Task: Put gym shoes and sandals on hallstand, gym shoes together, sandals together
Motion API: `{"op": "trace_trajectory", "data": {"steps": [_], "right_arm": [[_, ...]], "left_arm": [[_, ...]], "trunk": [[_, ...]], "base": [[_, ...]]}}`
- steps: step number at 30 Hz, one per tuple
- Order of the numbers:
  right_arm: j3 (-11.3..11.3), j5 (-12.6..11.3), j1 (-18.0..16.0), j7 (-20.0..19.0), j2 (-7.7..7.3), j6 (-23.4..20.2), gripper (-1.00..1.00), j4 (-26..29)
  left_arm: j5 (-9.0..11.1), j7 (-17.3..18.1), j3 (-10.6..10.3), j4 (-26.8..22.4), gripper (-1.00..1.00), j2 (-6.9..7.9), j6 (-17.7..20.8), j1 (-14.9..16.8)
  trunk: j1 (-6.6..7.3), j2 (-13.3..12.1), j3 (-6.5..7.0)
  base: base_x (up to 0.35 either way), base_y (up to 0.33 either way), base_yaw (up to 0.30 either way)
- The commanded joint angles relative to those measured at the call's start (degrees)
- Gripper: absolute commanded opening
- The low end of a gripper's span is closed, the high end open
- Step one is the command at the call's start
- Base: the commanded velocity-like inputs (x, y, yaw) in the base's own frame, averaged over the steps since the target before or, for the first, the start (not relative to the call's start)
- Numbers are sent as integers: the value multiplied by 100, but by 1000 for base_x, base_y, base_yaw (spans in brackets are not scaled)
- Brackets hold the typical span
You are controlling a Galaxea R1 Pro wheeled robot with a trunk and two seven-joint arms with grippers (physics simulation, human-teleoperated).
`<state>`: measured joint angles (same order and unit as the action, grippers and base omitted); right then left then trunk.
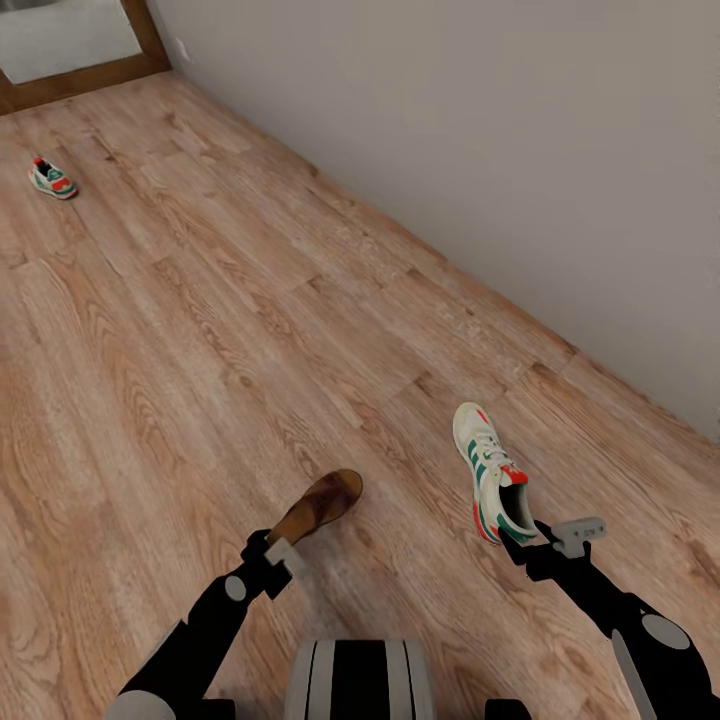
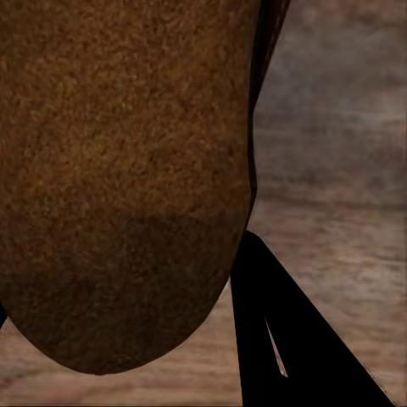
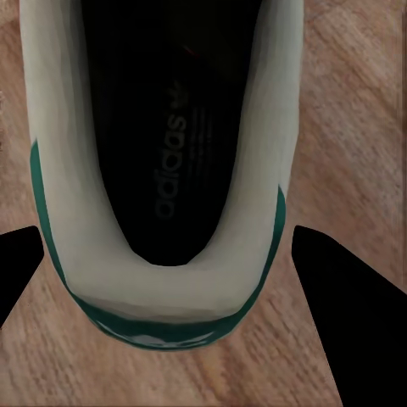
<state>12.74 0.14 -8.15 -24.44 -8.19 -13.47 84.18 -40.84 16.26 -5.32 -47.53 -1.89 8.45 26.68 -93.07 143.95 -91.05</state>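
Head view | left tool (image 1: 283, 553) grasping sandal (image 1: 318, 507) | right tool (image 1: 528, 543) grasping sneaker (image 1: 492, 472) by heel, carried for the rack | second sneaker (image 1: 52, 178) upper left on floor (image 1: 200, 330)

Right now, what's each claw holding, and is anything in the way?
Left gripper shut on sandal. Right gripper shut on gym shoe. Second gym shoe far off on floor. No obstacle between.

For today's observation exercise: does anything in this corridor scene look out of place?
Yes. One gym shoe lies alone far down the corridor floor, well apart from its mate at the right end effector.
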Motion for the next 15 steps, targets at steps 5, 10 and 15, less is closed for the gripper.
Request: {"op": "trace_trajectory", "data": {"steps": [5,10,15], "right_arm": [[9,11,5,-35,-3,-33,-100,2],[9,12,7,-35,-5,-32,-100,2],[9,5,7,-35,-1,-32,-100,7]], "left_arm": [[65,56,355,-133,-100,-8,223,-4],[129,82,735,-139,-100,-7,234,-39],[346,94,827,-43,-100,-4,180,-85]], "trunk": [[13,-6,108],[26,-12,219],[39,-19,330]], "base": [[0,0,0],[0,0,0],[0,0,0]]}}
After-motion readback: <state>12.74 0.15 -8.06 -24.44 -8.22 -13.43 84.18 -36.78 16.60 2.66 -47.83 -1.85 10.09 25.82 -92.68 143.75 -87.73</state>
